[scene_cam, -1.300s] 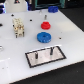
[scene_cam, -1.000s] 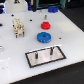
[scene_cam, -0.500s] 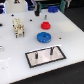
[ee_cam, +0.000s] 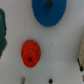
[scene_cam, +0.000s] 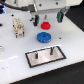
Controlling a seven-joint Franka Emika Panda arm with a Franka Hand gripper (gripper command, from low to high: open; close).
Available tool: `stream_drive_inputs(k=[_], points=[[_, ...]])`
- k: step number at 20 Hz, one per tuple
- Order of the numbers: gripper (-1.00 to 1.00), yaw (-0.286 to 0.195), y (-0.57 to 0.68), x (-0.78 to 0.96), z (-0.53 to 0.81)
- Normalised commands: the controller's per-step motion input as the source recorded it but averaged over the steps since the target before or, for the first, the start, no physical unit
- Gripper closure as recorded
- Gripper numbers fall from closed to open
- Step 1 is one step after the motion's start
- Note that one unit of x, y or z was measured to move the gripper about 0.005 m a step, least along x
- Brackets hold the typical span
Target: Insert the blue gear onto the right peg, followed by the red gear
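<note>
The blue gear (scene_cam: 44, 36) lies flat on the white table, and fills the wrist view's upper part (ee_cam: 49, 12). The red gear (scene_cam: 46, 24) sits just behind it, apart from it, and shows in the wrist view (ee_cam: 30, 51). The grey black-rimmed plate (scene_cam: 56, 56) lies in front with two dark pegs; the right peg (scene_cam: 50, 50) is toward the exterior view's right, its twin (scene_cam: 37, 54) toward the left. My gripper (scene_cam: 47, 18) hangs open and empty above the red gear, with its dark fingers (scene_cam: 35, 20) spread wide on either side.
A beige block-like object (scene_cam: 18, 26) stands at the exterior view's left, and shows at the wrist view's edge (ee_cam: 81, 50). A dark green thing (ee_cam: 2, 30) sits at the other edge. A small dark-blue piece (scene_cam: 4, 22) lies at the far back.
The gripper has come down toward the gears, and its fingers now show on either side of the red gear. The gears and the plate have not moved.
</note>
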Motion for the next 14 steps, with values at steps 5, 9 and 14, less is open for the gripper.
stream_drive_inputs(k=[5, 9, 14], points=[[-1.00, 0.000, 0.04, -0.18, -0.48], [-1.00, 0.000, -0.07, -0.17, -0.44], [-1.00, 0.000, -0.05, -0.19, -0.35]])
